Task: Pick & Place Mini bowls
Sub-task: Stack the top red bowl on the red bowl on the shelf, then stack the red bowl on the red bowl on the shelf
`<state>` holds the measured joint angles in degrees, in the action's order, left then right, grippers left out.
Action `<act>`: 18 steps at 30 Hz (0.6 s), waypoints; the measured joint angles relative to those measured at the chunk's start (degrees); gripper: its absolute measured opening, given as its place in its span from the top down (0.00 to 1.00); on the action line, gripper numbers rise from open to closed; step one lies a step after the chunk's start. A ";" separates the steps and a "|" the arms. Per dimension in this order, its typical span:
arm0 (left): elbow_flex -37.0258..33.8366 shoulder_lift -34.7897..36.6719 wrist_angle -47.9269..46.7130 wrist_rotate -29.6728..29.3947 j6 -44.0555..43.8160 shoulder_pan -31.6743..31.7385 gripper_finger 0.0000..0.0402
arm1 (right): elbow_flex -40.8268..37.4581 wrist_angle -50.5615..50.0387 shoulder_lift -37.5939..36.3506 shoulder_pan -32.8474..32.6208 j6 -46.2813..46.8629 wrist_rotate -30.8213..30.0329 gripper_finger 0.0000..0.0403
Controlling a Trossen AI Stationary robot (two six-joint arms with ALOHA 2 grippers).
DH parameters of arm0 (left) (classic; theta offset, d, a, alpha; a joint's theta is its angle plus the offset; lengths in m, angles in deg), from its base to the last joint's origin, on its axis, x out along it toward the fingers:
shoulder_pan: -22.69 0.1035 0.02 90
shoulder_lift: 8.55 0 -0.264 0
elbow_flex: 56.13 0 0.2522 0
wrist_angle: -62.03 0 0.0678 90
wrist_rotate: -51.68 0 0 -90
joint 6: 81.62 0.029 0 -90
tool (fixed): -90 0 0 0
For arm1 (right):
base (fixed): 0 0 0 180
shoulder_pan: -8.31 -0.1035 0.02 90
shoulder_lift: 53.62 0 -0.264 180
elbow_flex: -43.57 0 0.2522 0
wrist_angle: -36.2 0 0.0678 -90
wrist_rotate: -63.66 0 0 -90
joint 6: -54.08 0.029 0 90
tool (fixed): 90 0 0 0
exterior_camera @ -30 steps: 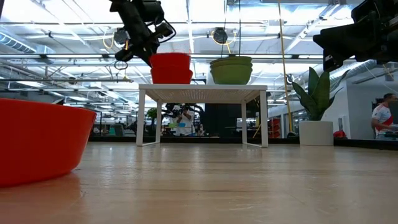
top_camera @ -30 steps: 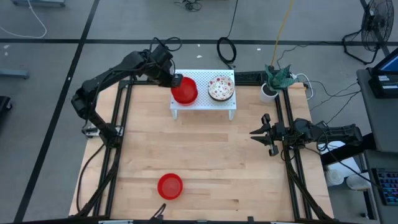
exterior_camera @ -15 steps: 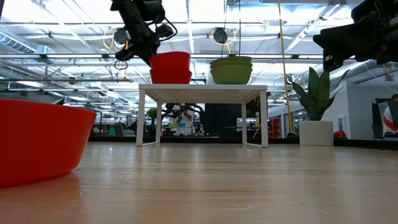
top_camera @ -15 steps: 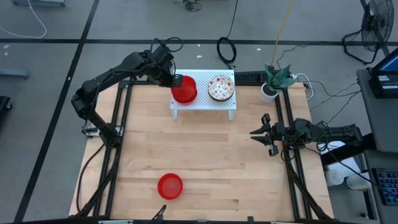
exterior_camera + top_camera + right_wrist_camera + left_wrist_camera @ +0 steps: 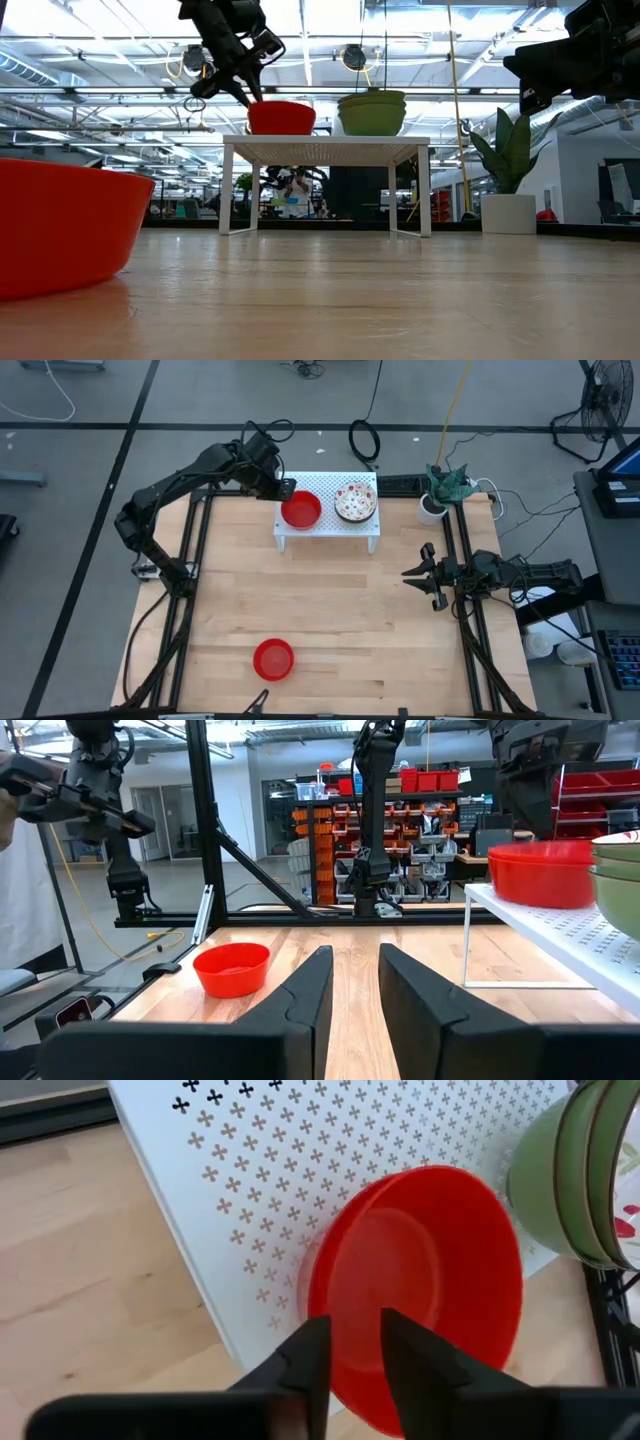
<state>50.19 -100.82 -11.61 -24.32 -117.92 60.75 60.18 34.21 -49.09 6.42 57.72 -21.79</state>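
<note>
A white perforated stand at the table's far edge carries nested glossy red bowls and, to their right, stacked white floral bowls with green outsides. A third red bowl sits on its base near the table's near edge. My left gripper is open at the left rim of the red bowls on the stand; in the left wrist view its fingers stand on either side of that rim. My right gripper waits open at the table's right edge. My left gripper comes slanting down from the far left at the left rim of the top red bowl, one finger toward the inside and one outside. I cannot tell whether a finger touches the rim. The bowl sits level, nested in the red bowl beneath it.
A white cup with a green plant stands on the table near its far right corner, by cables. Black frame rails run along both sides of the table. Bare wood lies between the stand and the near red bowl.
The top red bowl, which stood raised above the lower one at my left gripper, has dropped down into it, so the red stack on the stand is now lower and level. Neither arm has shifted noticeably.
</note>
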 joint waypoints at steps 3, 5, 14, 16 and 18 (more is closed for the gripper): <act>0.00 0.00 0.00 0.02 0.02 0.00 0.72 | -0.02 0.00 -0.02 0.01 0.00 0.00 0.82; 0.00 0.00 0.02 0.13 -0.06 0.33 0.69 | -0.01 0.00 -0.02 0.01 0.00 -0.01 0.82; 0.00 3.73 0.11 4.01 4.72 3.43 0.66 | 0.00 0.00 -0.02 0.02 0.00 0.00 0.82; 0.00 5.72 0.11 3.85 6.12 3.29 0.66 | -0.01 0.00 -0.02 0.00 0.01 0.00 0.82; 0.00 7.70 0.17 2.44 8.00 2.23 0.66 | 0.00 0.00 -0.02 0.01 0.01 -0.01 0.82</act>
<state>50.19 -93.12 -11.44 -21.88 -109.92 62.98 60.18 34.21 -49.11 6.43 57.73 -21.79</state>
